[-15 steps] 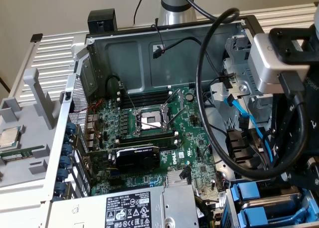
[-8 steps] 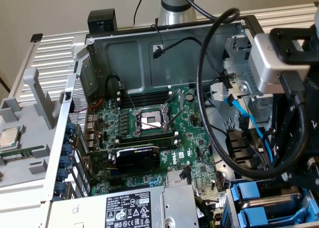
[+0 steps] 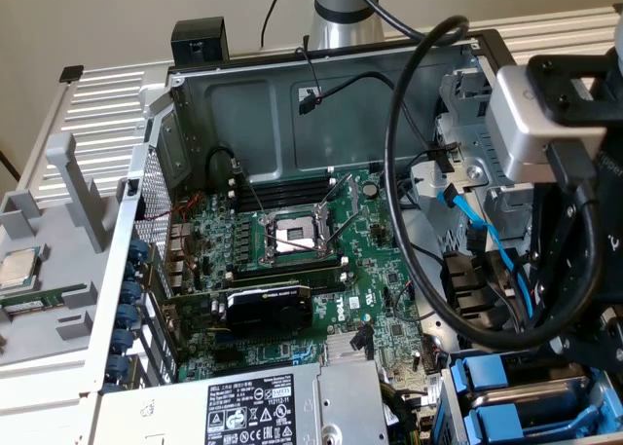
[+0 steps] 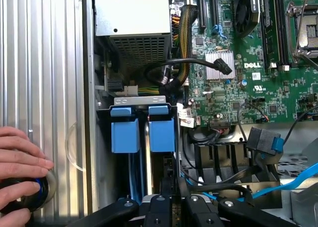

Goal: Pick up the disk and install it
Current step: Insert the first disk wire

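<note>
In the open computer case (image 3: 253,114), beside the motherboard (image 4: 238,88), two blue carriers (image 4: 124,136) are seated on edge, side by side. The disk (image 4: 162,133) is judged the one straight ahead of the gripper (image 4: 172,204), long axis aligned with it; whether the gripper is closed cannot be told

A thick black looping cable (image 3: 392,172) is hanging off the silver-grey boxy wrist block (image 3: 531,124), which is topping a black angular housing (image 3: 574,236).
</note>
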You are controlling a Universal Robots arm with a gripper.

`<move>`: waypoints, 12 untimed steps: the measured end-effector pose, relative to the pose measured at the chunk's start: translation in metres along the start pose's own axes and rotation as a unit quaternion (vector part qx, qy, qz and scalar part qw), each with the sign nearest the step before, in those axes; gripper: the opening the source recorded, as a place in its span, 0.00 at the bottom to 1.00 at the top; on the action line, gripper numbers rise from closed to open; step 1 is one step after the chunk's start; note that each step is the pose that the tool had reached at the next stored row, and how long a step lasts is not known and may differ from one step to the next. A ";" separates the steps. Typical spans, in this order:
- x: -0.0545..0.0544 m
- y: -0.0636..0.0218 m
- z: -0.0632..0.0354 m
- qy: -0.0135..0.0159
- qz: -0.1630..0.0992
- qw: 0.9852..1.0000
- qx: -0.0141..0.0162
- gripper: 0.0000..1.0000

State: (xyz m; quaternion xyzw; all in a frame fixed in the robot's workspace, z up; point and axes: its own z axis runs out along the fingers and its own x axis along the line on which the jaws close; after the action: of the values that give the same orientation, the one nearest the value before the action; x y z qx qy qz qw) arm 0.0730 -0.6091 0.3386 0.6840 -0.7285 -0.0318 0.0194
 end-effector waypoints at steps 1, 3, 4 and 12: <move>0.000 0.0000 0.0002 0.000 0.000 1.000 0.000 0.17; 0.000 0.0000 0.0005 0.000 0.000 1.000 0.000 0.17; 0.000 0.0000 0.0006 0.000 0.000 1.000 0.000 0.17; 0.000 -0.0005 0.0013 0.000 0.000 1.000 0.000 0.17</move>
State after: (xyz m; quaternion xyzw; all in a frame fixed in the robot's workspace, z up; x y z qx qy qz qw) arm 0.0735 -0.6090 0.3373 0.6840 -0.7285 -0.0319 0.0193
